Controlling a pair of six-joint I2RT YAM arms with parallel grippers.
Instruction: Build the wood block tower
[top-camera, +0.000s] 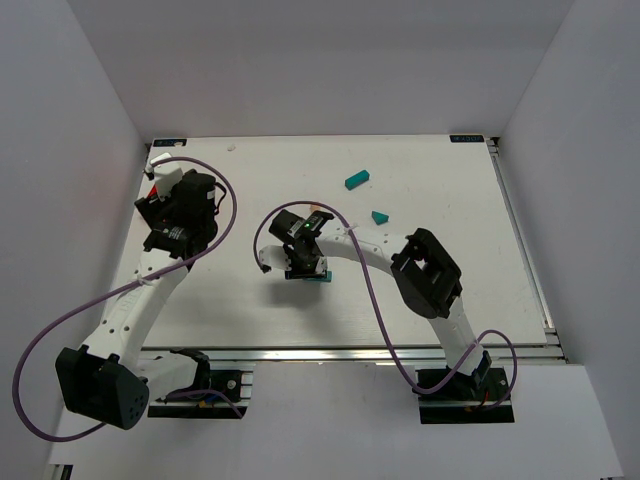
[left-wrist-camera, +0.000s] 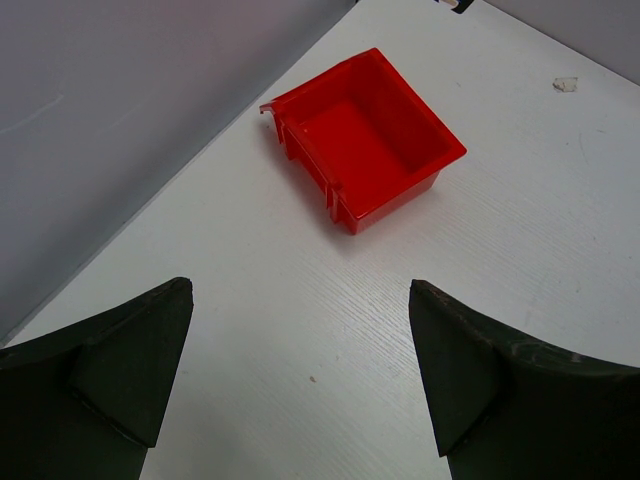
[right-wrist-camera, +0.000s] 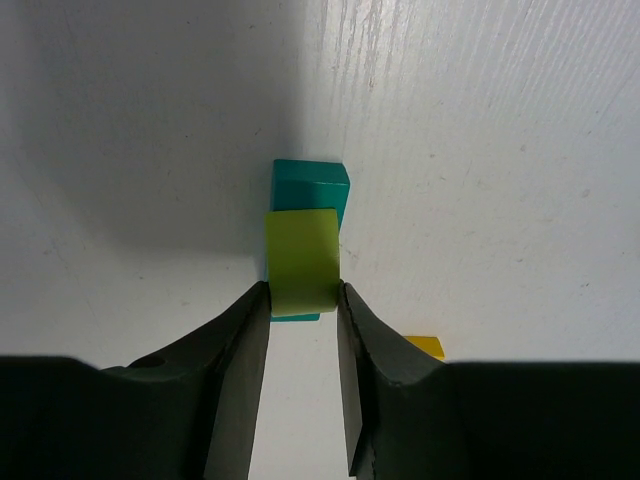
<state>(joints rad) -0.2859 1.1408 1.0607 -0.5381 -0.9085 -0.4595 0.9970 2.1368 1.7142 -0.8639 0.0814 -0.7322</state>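
Observation:
In the right wrist view my right gripper (right-wrist-camera: 303, 290) is shut on a yellow-green block (right-wrist-camera: 300, 255), with a finger pressed against each side. The block sits directly over a teal block (right-wrist-camera: 312, 185) that lies on the white table. A yellow block (right-wrist-camera: 425, 346) peeks out from behind the right finger. From above, the right gripper (top-camera: 303, 262) is near the table's middle, with the teal block (top-camera: 321, 277) showing under it. My left gripper (left-wrist-camera: 300, 370) is open over bare table at the far left, holding nothing.
A red bin (left-wrist-camera: 365, 140) stands empty ahead of the left gripper, near the left wall. A long teal block (top-camera: 358, 178) and a small teal wedge (top-camera: 380, 216) lie at the back right of the table (top-camera: 450, 280).

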